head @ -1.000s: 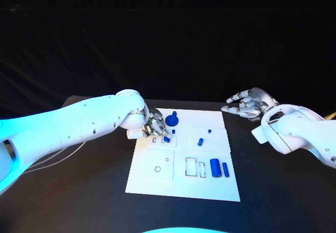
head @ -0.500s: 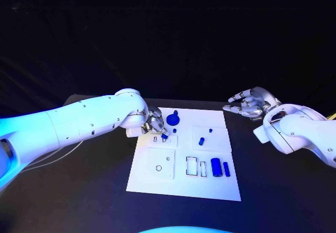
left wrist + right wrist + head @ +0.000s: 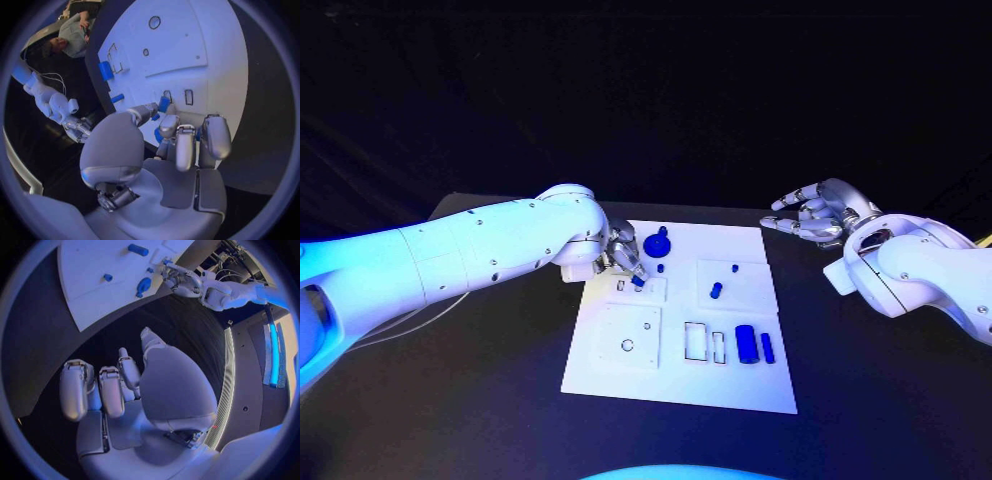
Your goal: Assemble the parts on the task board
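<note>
The white task board (image 3: 678, 385) lies mid-table. My left hand (image 3: 617, 256) hovers over its far left corner and pinches a small blue part (image 3: 638, 281) between thumb and finger. In the left wrist view that small blue part (image 3: 164, 104) sits just beside two small rectangular slots (image 3: 189, 97) in the board (image 3: 200, 40). A round blue knob (image 3: 656, 241) stands just beyond the hand. Two blue cylinders (image 3: 744, 344) lie at the board's near right, and a short peg (image 3: 715, 291) stands mid-board. My right hand (image 3: 808, 216) hangs off the board's far right corner, fingers apart, holding nothing.
The board's near left has a raised square plate with a round hole (image 3: 627, 346), and empty rectangular slots (image 3: 694, 342) lie beside the cylinders. Bare black table (image 3: 473, 400) surrounds the board. The right wrist view shows the board (image 3: 87, 270) beyond my right hand (image 3: 119, 385).
My left hand has edged slightly toward the far side, still pinching the small blue part. The right hand has stayed where it was.
</note>
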### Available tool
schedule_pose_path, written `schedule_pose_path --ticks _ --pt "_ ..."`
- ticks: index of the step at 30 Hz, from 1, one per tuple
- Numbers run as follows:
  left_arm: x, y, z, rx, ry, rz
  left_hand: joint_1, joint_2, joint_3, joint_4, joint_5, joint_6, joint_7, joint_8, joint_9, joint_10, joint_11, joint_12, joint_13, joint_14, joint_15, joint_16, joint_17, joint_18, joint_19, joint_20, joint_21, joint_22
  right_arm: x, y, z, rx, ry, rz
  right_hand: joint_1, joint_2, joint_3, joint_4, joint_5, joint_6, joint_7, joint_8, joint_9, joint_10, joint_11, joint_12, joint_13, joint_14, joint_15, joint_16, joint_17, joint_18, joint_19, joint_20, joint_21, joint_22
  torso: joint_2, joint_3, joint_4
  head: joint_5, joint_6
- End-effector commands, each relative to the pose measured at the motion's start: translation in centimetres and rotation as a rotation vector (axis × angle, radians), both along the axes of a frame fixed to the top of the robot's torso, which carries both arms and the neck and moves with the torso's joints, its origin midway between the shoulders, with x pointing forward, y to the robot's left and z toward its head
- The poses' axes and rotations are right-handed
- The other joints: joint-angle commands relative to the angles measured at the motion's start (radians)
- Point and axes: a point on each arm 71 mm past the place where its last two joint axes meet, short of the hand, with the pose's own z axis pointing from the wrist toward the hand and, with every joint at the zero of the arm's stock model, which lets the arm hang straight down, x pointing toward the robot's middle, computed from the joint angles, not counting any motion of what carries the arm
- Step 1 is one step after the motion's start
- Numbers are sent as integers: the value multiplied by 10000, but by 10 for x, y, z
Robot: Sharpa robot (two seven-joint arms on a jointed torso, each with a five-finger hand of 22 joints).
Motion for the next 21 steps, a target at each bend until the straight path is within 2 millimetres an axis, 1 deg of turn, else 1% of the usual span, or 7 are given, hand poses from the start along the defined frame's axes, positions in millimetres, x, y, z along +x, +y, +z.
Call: schedule_pose_path --ticks 1,10,21 --pt "-2 -3 -1 53 74 -147 78 159 1990 -437 480 725 -375 303 1295 481 -185 -107 161 1117 -118 201 2758 -114 320 -25 188 186 0 1 0 -15 -11 45 -365 80 -10 3 47 -35 3 163 -47 -239 -3 -129 -50 901 -93 -64 1856 35 429 -65 -52 1710 0 3 1 11 -28" --pt "-3 -4 -4 215 246 -287 49 158 2015 -452 482 741 -380 302 1306 475 -190 -130 126 1112 -122 193 2745 -114 320 -29 187 183 0 1 -1 -28 15 63 -365 80 -10 3 47 -35 3 163 -47 -239 -3 -129 -50 901 -93 -64 1856 35 429 -65 -52 1710 -7 6 -3 27 -68" --pt "-3 -3 -6 402 237 -361 29 150 2028 -463 482 747 -382 302 1315 457 -192 -160 81 1108 -124 187 2733 -113 318 -31 184 178 0 2 -1 -45 67 105 -365 80 -10 3 47 -35 3 163 -47 -239 -3 -129 -50 901 -93 -64 1856 35 429 -65 -52 1710 -2 0 -7 31 -68"
